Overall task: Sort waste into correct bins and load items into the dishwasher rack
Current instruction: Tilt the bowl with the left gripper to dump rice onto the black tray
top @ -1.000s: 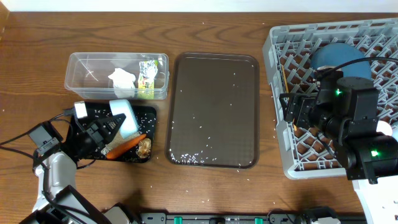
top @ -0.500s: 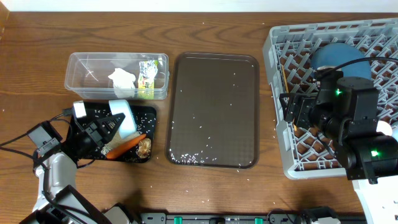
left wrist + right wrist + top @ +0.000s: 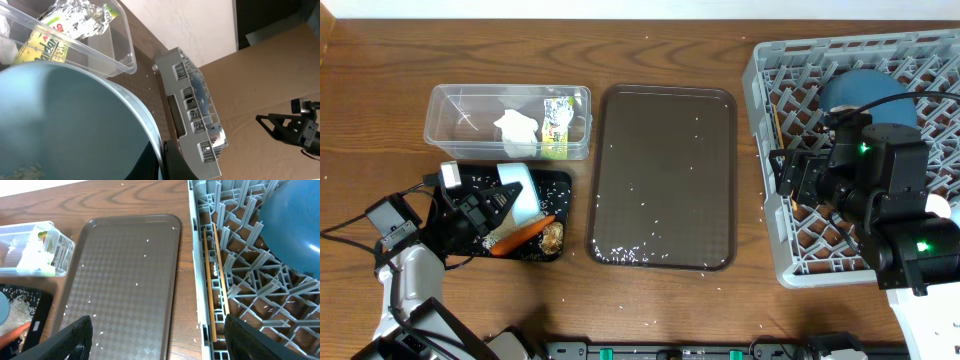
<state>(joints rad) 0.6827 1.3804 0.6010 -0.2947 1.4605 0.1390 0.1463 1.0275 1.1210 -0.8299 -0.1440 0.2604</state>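
We read the step in hand as emptying the blue-lined cup (image 3: 523, 190). The left gripper (image 3: 492, 207) has its jaws together on the cup and holds it tipped over the black tray (image 3: 560, 190) at the near left. The lower left of the left wrist view is filled by the cup's blue inside, with a few pale specks low in it. Rice, the carrot (image 3: 525, 232) and the brown lump (image 3: 553, 236) already lie in that tray. Just beyond it, the tissue (image 3: 517, 130) and the snack wrapper (image 3: 557, 125) sit in the clear tub (image 3: 460, 120). On the right, the blue plate (image 3: 860, 88) and the chopsticks (image 3: 216, 280) are in the dishwasher rack (image 3: 770, 80). The right gripper (image 3: 159, 332) hangs over the rack's left edge, jaws wide apart and holding nothing. Loose rice grains (image 3: 620, 253) are scattered on the brown serving tray (image 3: 665, 150) between the two sides. Next, we think the cup must cross to the rack, well apart from the left arm. That probably calls for a hand-over or a set-down midway, with the cup kept upright enough not to shed grains.
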